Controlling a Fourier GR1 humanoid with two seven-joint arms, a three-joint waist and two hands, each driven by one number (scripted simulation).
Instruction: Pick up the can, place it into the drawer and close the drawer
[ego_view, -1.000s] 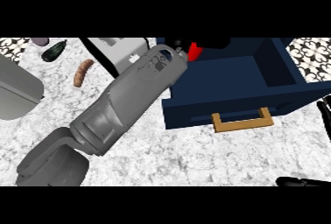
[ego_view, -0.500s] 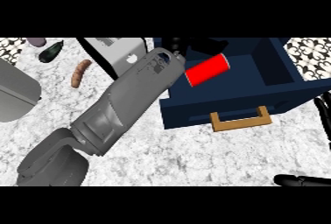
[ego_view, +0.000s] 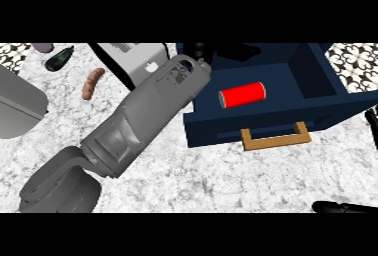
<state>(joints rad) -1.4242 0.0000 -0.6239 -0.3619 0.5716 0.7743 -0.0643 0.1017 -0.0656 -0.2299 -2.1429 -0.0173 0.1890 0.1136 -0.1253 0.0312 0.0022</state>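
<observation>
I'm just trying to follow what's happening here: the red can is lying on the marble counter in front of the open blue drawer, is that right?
Not quite. The red can is not on the counter. It is lying on its side inside the open blue drawer, as the head view shows. The drawer is indeed open.

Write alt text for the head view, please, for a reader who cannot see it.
A red can lies on its side inside an open dark blue drawer with a wooden handle. The left forearm crosses the counter diagonally, its left hand at the drawer's back corner; the right hand shows at lower right.
</observation>
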